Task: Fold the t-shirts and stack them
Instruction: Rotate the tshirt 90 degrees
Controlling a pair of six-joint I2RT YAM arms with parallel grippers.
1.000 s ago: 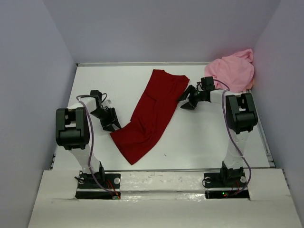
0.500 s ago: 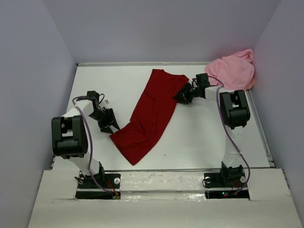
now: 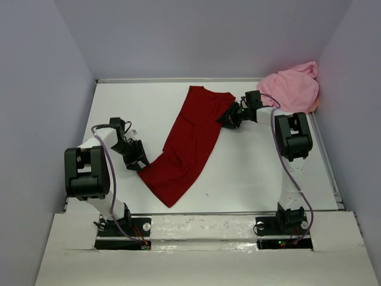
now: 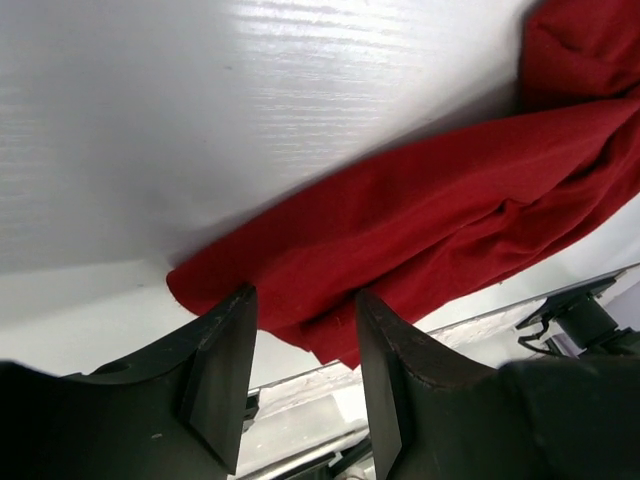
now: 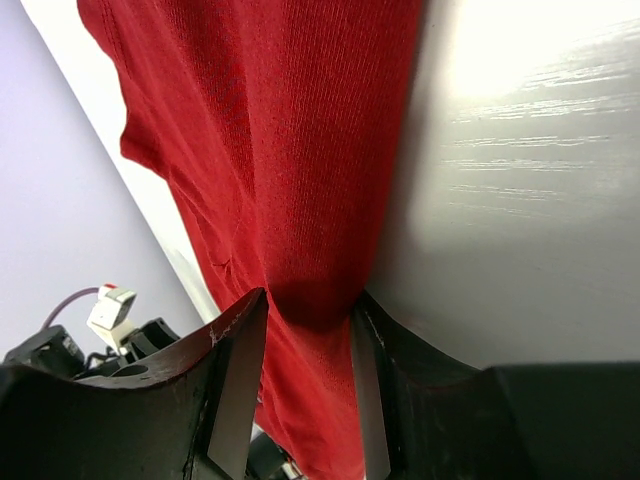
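Two shirts lie on the white table [image 3: 137, 101]. The dark red shirt [image 3: 190, 140] stretches across the middle. The pink shirt [image 3: 293, 89] sits bunched in the far right corner. The right gripper [image 5: 305, 300] is part open around the dark red shirt's far end. The left gripper [image 4: 305, 300] is part open just above the shirt's near corner.

White table [image 3: 256, 173] enclosed by 3 pale lilac walls [image 3: 202, 36], white board [image 3: 202, 256] laid along its near edge, 1 small dark speck [image 3: 206, 194] seen on the tabletop.
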